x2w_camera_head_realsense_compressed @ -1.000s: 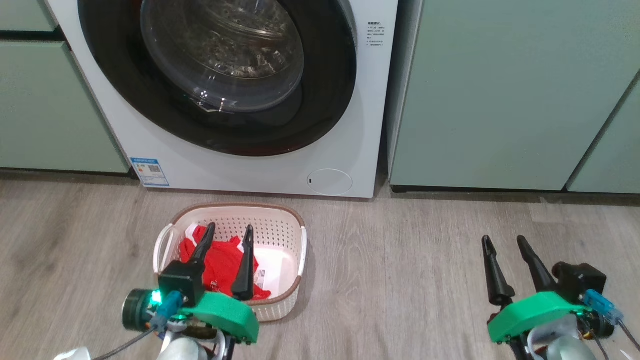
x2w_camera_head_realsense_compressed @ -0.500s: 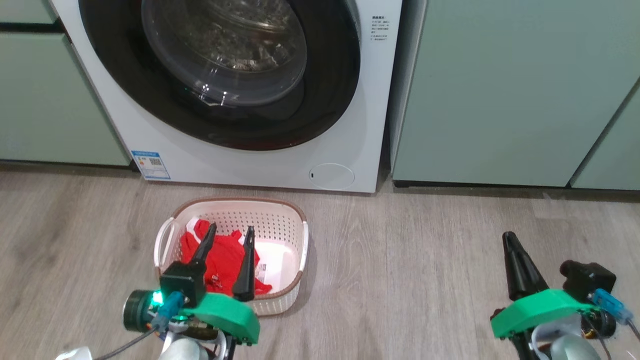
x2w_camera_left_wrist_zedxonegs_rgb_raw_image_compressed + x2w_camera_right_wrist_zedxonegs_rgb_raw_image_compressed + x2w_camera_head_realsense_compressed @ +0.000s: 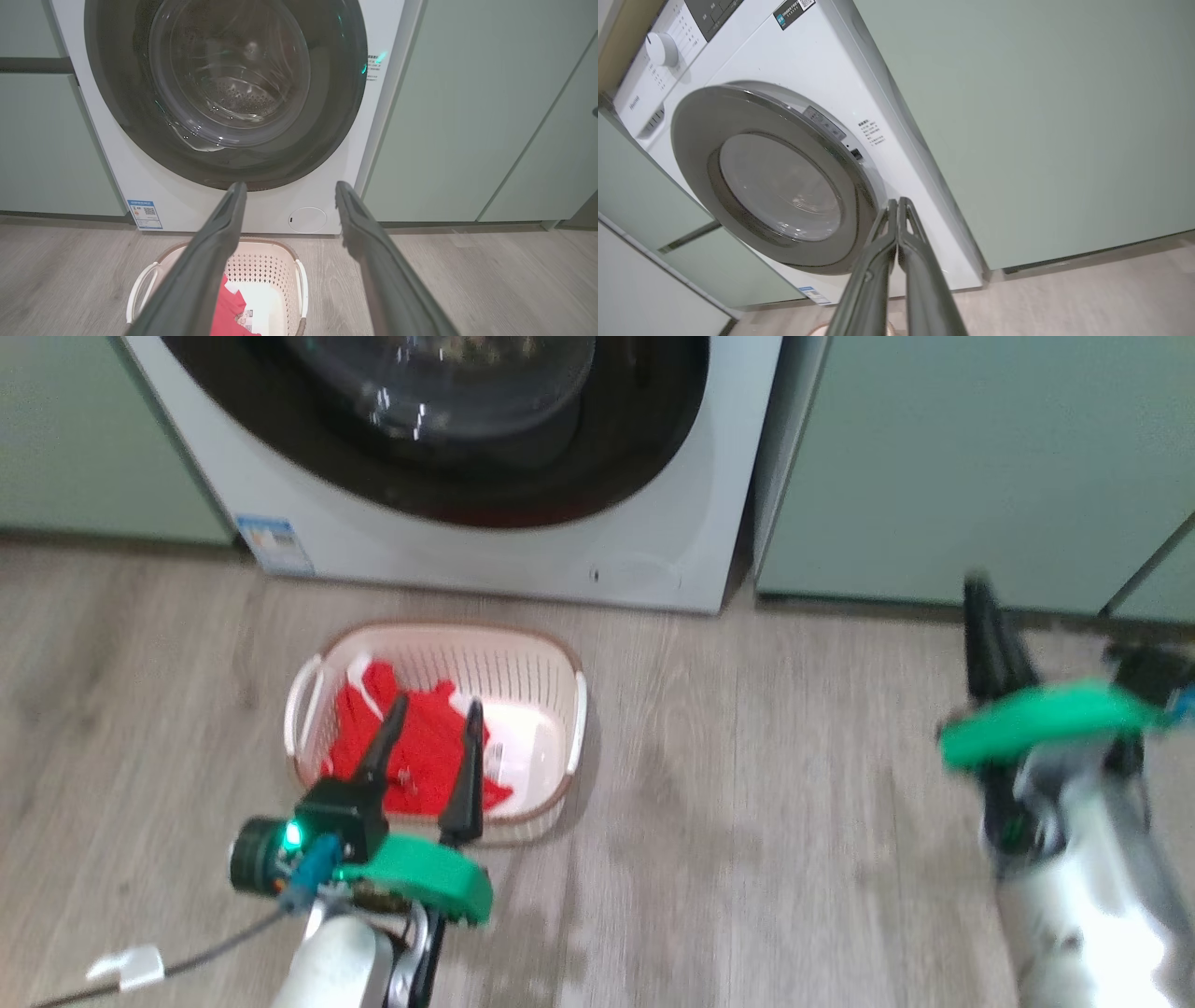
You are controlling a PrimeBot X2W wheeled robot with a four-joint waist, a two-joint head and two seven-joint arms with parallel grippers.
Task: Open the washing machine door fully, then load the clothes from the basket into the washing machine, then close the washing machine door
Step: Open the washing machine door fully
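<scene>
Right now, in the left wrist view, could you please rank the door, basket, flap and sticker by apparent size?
1. Door
2. Basket, though partly cut off
3. Flap and sticker look alike; I won't rank them.

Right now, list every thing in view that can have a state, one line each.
Round black-rimmed glass washing machine door: not swung open, right edge looks slightly ajar.
Cream perforated plastic basket: upright on the floor, holding clothes.
Bright red fabric clothes: bundled in the basket's left side.
Left pincer: open, empty, apart from the clothes.
Right pincer: shut, empty.
</scene>
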